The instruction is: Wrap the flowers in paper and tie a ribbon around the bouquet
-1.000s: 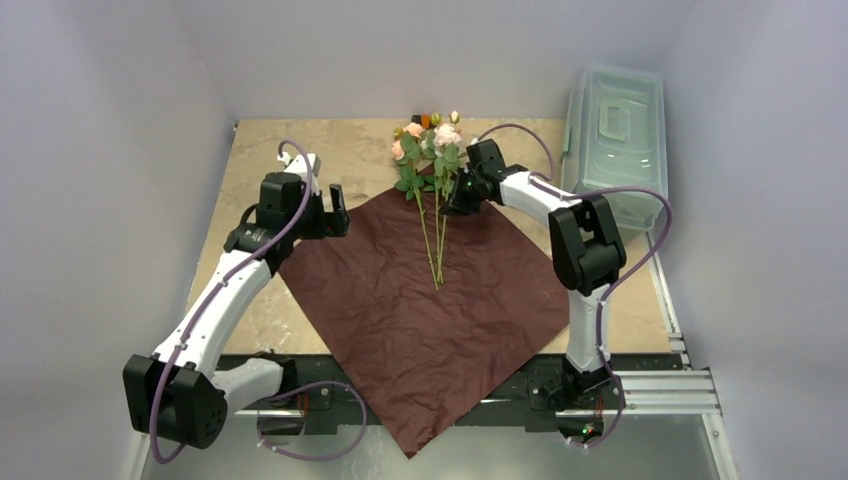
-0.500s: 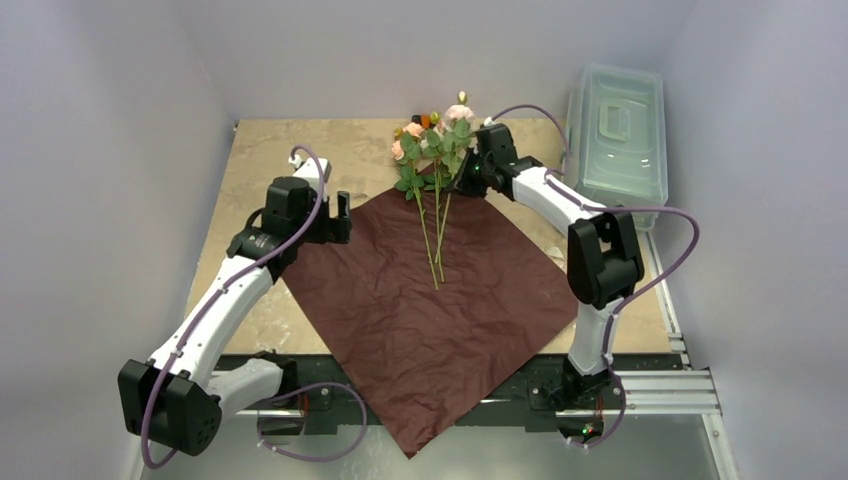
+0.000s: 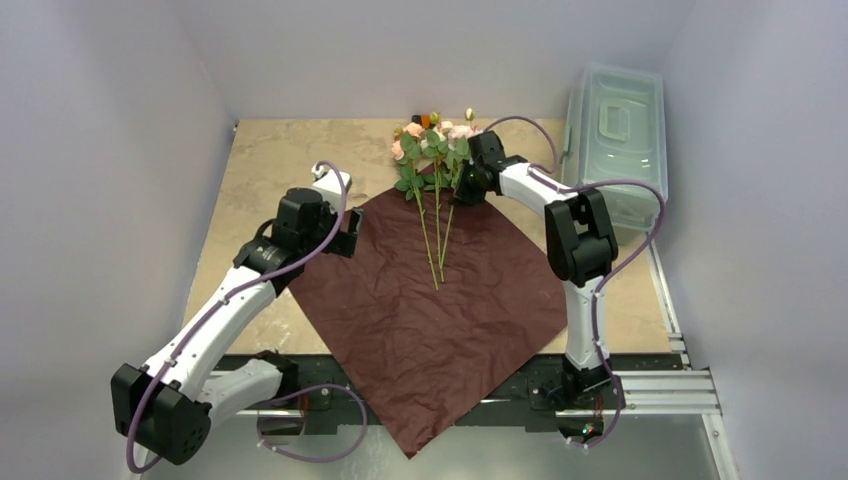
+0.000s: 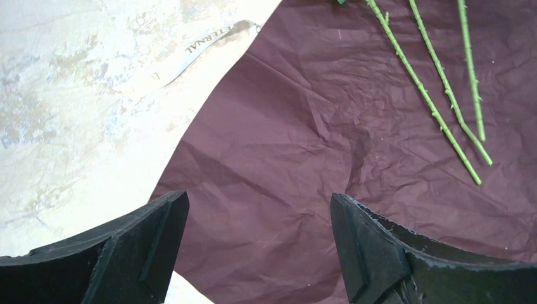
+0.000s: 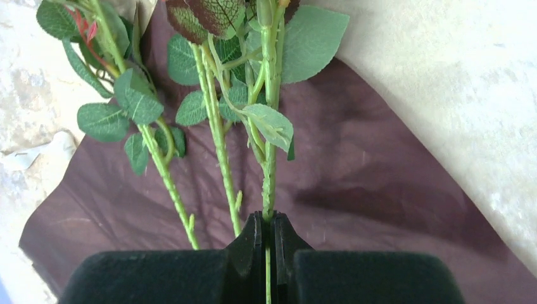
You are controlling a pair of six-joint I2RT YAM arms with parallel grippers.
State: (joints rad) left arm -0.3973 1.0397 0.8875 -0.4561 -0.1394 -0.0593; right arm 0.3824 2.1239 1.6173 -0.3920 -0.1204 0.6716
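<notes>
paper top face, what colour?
Dark maroon-brown all over, crinkled. The paper shows best in the left wrist view.

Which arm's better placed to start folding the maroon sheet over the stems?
Left, probably. The left fingers hang open above the left edge of the crinkly dark maroon paper sheet; the right fingers are shut on a thin green flower stem at the far corner.

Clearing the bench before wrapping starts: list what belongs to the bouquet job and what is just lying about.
For the job: flowers, one stem pinched in the right gripper; maroon paper; cream ribbon.
Lying about: clear lidded box, far right.
</notes>
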